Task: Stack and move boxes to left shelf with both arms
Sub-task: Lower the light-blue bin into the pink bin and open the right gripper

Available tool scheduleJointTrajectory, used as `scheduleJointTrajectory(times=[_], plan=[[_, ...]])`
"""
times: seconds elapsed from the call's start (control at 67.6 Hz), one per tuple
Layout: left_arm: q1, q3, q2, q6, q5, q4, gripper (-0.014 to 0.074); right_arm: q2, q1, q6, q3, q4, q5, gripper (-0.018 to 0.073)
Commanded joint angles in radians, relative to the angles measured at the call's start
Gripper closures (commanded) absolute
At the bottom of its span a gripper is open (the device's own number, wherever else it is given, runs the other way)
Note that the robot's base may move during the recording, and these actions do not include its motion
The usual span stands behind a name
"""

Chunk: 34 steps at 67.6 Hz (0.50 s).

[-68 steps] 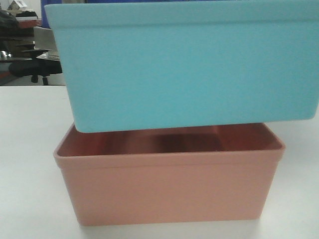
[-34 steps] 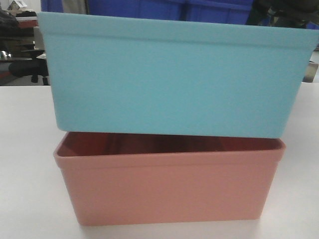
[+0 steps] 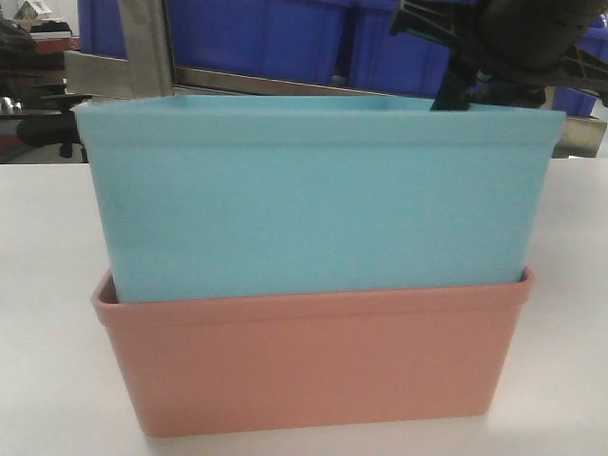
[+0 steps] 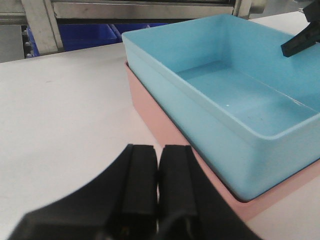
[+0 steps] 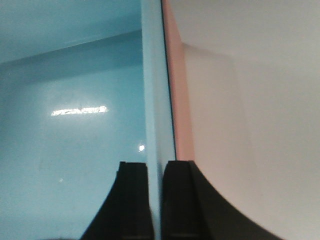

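Note:
The light blue box (image 3: 313, 199) sits nested inside the salmon-pink box (image 3: 313, 361) on the white table, its upper half standing above the pink rim. My right gripper (image 5: 155, 165) is shut on the blue box's side wall (image 5: 152, 100), one finger inside and one outside, next to the pink rim (image 5: 175, 100). The right arm (image 3: 513, 47) reaches in from behind on the right. My left gripper (image 4: 158, 150) is shut on nothing, high over the table beside the pink box (image 4: 150, 115) and the blue box (image 4: 240, 95). I cannot tell whether the steel rail behind is the left shelf.
A steel rack rail (image 4: 145, 10) and post (image 3: 142, 47) stand behind the table, with dark blue bins (image 3: 256, 38) on the rack. The white tabletop (image 4: 65, 110) stretches to the left of the boxes. An office chair (image 3: 57, 133) is at far left.
The blue box has come down from above the pink box and now sits inside it. The right arm has come into view behind it.

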Motion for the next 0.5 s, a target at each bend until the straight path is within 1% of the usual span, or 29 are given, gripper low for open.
scheduleJointTrajectory(times=[0.0,0.281,0.488], plan=[[-0.005,-0.030,0.007,0.000,-0.090,0.006,0.0604,-0.039,0.002,-0.013,-0.035,-0.036,-0.106,0.0505],[-0.005,-0.030,0.007,0.000,-0.090,0.006,0.0604,-0.001,0.003,-0.016,-0.035,-0.047,-0.132,0.0505],[-0.005,-0.030,0.007,0.000,-0.090,0.006,0.0603,0.026,0.004,-0.089,-0.035,-0.079,-0.143,0.0503]])
